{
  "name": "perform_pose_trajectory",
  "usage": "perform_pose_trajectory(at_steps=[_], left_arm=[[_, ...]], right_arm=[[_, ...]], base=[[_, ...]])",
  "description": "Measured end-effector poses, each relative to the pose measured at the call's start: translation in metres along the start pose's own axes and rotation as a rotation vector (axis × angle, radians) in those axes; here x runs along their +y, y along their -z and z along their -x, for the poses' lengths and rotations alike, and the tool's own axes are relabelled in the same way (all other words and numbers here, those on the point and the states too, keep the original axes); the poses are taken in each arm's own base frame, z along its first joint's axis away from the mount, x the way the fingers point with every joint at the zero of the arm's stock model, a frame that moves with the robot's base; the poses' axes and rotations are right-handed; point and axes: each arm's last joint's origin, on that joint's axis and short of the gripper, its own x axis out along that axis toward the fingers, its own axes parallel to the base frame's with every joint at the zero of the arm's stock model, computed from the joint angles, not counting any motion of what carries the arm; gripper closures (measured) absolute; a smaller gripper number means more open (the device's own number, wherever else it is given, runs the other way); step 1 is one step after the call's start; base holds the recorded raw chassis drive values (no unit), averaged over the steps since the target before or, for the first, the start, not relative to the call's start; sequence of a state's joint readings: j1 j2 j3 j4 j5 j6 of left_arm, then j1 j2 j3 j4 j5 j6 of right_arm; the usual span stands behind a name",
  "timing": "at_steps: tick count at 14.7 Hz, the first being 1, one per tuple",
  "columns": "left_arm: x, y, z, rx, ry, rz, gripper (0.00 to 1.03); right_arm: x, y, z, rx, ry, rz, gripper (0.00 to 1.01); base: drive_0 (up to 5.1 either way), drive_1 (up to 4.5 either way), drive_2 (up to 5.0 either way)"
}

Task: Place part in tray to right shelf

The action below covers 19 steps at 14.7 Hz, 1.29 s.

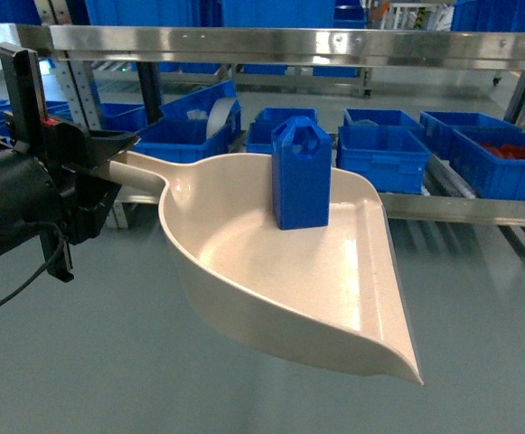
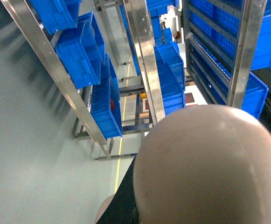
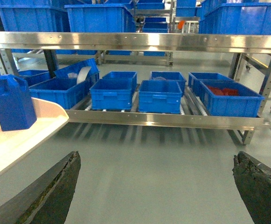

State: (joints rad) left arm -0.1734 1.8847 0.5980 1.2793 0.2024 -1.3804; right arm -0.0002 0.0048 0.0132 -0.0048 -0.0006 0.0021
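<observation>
Beige and broad, the tray [image 1: 280, 271] fills the foreground of the head view, held in mid-air over the grey floor [image 1: 81, 362], its flat lip to the lower right and its straight handle running left into the left hand [image 1: 95, 167], whose black fingers are clamped on that handle. One part [image 1: 301, 174], a small solid-blue jerrycan-shaped block, stands upright inside the tray near its back wall, the handle hole at its top. Behind it the right shelf [image 1: 461, 208] shows its steel front rail and carries a row of blue crates [image 1: 381, 155], at least five of them in sight, one at far right holding red pieces; a second steel rail crosses the top of the view. From the left wrist camera, the rounded beige underside of the tray [image 2: 210, 163] blocks the lower right, and the hand itself is mostly hidden, a black finger showing at the bottom; steel racks and blue crates stand beyond, seen tilted. From the right wrist camera, the right hand [image 3: 156, 186] hangs over bare floor with its two dark fingers [image 3: 56, 191] spread wide apart, touching nothing. At left, the tray's rim [image 3: 42, 121] and the one part [image 3: 11, 103] upright on it appear, with the shelf [image 3: 172, 119] and its crates behind.
</observation>
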Motion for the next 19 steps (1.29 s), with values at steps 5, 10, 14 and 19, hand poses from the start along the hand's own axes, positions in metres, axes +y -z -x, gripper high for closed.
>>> perform_pose_trajectory(at_steps=[5,10,14,19], left_arm=[[-0.0002,0.0008,-0.0002,0.002,0.000,0.000,0.87],[0.0002,-0.0011,0.0001,-0.007,-0.001,0.000,0.87],[-0.0001,0.0002,-0.0001,0.001,0.001,0.000,0.87],[-0.0002,0.0002,-0.0001,0.001,0.001,0.000,0.87]], right_arm=[[-0.0001,0.0000,0.0000,0.000,0.001,0.000,0.03],[0.0000,0.0000,0.0000,0.000,0.000,0.000,0.03],[0.0000,0.0000,0.0000,0.000,0.000,0.000,0.03],[0.0000,-0.0003,0.0000,-0.003,0.000,0.000,0.03]], base=[[-1.2,-1.21,-1.2],[-0.2,-0.23,-0.2],[0.0,0.00,0.0],[0.0,0.00,0.0]])
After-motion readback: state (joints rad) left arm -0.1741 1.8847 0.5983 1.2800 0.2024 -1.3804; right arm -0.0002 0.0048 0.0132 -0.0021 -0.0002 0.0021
